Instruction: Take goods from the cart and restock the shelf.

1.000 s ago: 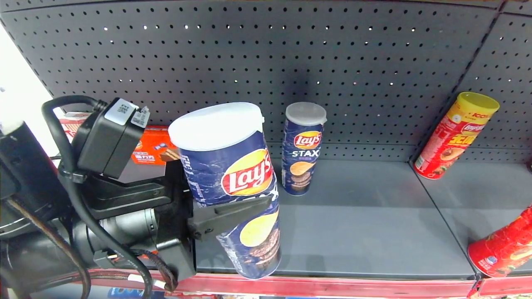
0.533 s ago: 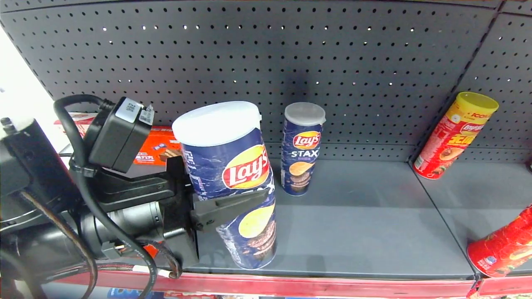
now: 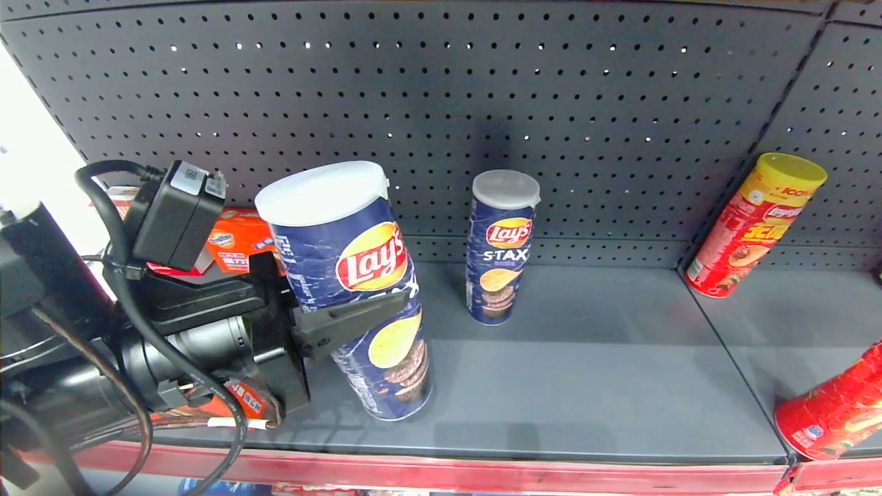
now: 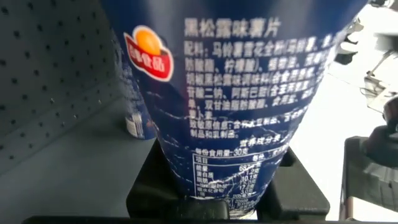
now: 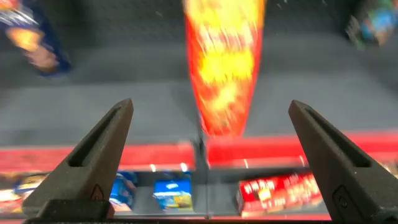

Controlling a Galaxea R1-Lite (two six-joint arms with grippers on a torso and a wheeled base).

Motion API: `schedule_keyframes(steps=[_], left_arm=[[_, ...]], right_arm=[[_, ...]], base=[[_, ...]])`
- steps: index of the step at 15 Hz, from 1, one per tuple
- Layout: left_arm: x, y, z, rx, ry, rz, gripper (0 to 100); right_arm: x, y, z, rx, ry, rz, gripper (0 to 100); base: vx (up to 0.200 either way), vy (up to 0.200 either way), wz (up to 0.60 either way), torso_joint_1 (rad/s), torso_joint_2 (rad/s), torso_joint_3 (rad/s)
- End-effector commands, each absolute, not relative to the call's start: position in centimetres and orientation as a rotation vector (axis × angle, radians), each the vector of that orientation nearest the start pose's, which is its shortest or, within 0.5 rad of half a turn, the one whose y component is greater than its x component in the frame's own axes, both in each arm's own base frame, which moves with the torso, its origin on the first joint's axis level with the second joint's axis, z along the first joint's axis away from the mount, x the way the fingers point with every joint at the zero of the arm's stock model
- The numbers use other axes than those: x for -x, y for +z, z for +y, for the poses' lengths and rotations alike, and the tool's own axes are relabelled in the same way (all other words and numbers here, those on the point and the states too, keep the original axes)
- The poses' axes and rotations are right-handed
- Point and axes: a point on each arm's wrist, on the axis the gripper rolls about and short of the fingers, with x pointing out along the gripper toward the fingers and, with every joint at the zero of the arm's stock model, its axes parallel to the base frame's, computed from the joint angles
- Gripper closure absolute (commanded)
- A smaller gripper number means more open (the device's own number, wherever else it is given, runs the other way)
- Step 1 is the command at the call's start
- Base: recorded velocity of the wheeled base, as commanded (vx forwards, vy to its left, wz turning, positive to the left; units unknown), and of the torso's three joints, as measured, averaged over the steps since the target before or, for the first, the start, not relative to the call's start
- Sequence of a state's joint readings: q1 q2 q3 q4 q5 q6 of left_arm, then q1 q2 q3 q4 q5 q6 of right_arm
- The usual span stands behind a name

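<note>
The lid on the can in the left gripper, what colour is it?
White lid on the dark blue can, clearest in the head view.

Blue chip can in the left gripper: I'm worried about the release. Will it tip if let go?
Probably: the blue chip can is tall, narrow and leaning while the left gripper clamps it. Toppled, its round body would likely roll along the shelf. It looks stiff, undented.

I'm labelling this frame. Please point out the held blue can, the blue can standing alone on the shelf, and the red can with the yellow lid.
held blue can [image 3: 372,258]: head view, on its logo.
standing blue can [image 3: 501,255]: head view, mid-label.
red can [image 3: 750,235]: head view, on its side.
</note>
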State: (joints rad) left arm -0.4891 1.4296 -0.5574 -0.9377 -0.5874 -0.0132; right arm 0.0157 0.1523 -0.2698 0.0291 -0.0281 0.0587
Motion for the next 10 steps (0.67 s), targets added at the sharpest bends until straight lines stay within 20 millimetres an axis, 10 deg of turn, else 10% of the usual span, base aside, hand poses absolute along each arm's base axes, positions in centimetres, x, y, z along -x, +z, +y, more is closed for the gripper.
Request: schedule_keyframes(steps=[1, 10], left_arm=[[-19.2, 21.2, -11.6, 0.010, -1.074, -0.038, 100], [-18.1, 20.7, -10.9, 0.047, -1.067, -0.004, 100]], right_arm=[[1.0, 19.7, -0.1, 0.008, 0.093, -0.028, 0], [-3.9, 26.8, 1.5, 0.032, 0.456, 0.010, 0]], base=[[0.000, 0.000, 0.00, 0.000, 0.00, 0.000], [0.000, 0.000, 0.00, 0.000, 0.00, 0.000]])
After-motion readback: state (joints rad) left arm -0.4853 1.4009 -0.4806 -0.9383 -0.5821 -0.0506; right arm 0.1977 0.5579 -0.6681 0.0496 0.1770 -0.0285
